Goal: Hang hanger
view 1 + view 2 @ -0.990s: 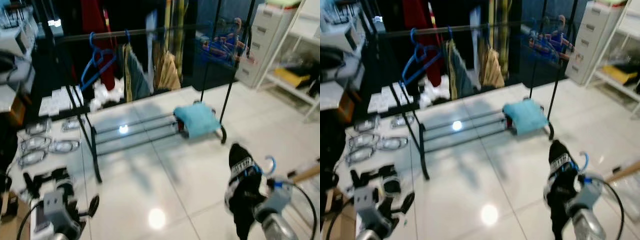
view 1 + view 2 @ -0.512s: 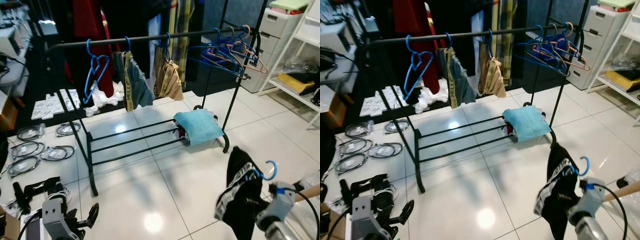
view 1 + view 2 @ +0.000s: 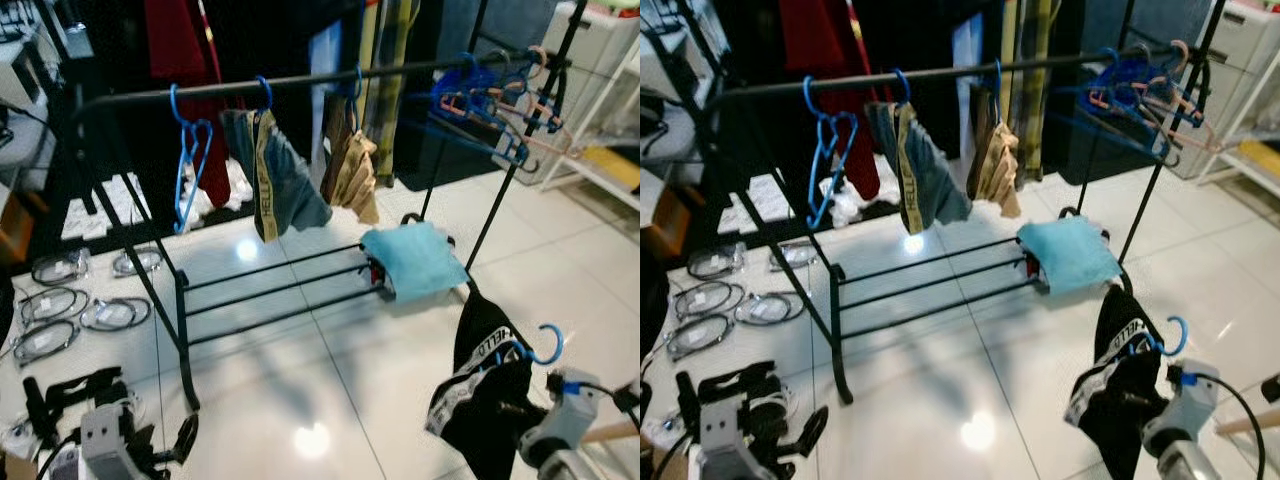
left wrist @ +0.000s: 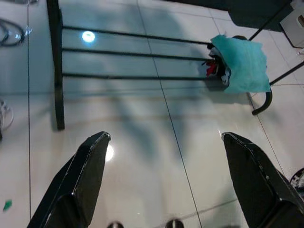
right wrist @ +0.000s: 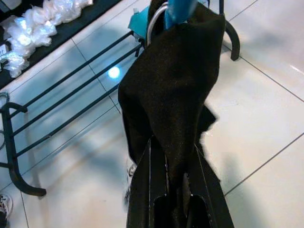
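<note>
Right gripper (image 5: 173, 190) pinches 1 blue hanger (image 3: 545, 345) w/ black garment (image 3: 485, 400); left gripper (image 4: 164, 178) wide open, empty; rail (image 3: 300, 80) holds several blue hangers.

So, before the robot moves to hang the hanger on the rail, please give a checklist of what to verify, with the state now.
1. Right end effector holds the black garment: ok.
2. Blue hanger hook stands free above the garment: ok.
3. Free stretch of rail between the hung clothes and the spare hangers: ok.
4. Hook near the rail: not ok, it is low and short of it.
5. Left end effector open, holding nothing: ok.
</note>
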Controlling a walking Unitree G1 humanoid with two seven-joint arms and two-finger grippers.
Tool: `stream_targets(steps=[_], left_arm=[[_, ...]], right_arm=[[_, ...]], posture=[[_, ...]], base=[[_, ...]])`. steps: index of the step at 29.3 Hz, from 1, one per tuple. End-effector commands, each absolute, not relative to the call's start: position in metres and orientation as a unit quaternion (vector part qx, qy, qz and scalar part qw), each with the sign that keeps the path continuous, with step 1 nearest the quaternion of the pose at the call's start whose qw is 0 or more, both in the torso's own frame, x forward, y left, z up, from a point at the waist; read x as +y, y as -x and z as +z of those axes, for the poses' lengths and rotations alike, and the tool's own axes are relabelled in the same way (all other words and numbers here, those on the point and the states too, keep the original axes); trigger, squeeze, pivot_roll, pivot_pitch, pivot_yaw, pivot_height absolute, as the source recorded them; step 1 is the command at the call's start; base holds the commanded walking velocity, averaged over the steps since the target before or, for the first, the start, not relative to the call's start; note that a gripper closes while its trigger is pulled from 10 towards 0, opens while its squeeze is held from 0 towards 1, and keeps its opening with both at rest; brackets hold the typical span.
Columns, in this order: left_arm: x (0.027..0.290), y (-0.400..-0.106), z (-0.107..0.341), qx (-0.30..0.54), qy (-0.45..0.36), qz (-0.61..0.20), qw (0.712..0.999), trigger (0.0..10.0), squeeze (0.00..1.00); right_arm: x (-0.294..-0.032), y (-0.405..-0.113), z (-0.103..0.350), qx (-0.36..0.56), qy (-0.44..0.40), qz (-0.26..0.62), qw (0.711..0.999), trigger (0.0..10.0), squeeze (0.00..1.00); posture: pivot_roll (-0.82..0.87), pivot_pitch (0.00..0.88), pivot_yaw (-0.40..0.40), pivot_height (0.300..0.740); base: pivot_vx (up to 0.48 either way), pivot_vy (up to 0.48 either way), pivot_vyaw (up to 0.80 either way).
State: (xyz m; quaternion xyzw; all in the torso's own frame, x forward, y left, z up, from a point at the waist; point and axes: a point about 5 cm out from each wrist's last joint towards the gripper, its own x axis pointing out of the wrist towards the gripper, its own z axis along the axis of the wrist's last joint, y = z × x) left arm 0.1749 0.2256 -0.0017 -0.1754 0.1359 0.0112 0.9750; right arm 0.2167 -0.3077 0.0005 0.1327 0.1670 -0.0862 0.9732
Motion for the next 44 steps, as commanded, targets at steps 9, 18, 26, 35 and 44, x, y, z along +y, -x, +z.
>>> stream_targets(steps=[9,18,26,35,44], left_arm=[[0.2240,-0.1722,-0.0027,0.147,0.181,0.014,0.972,10.0,0.00],[0.2237,-0.1722,-0.0012,0.145,0.190,0.021,0.971,10.0,0.00],[0.2234,-0.1730,-0.0012,0.147,0.190,0.021,0.970,10.0,0.00],[0.2247,-0.1757,-0.0016,0.151,0.191,0.020,0.970,10.0,0.00],[0.2267,-0.1794,-0.0028,0.155,0.191,0.018,0.969,10.0,0.00]], right_arm=[[-0.3110,-0.2150,0.0011,0.170,-0.141,-0.092,0.971,10.0,0.00],[-0.3117,-0.2150,0.0012,0.172,-0.143,-0.093,0.970,10.0,0.00],[-0.3118,-0.2160,0.0015,0.174,-0.143,-0.093,0.970,10.0,0.00],[-0.3092,-0.2186,0.0014,0.176,-0.143,-0.090,0.970,10.0,0.00],[-0.3061,-0.2219,0.0012,0.177,-0.144,-0.089,0.970,10.0,0.00]], posture=[[-0.05,0.151,0.019,0.740],[-0.05,0.153,0.017,0.740],[-0.04,0.153,0.017,0.740],[-0.03,0.145,0.026,0.740],[-0.02,0.136,0.029,0.740]], base=[[0.336,0.000,0.00],[0.148,0.000,0.00],[0.000,0.000,0.00],[0.000,0.000,0.00],[0.000,0.000,0.00]])
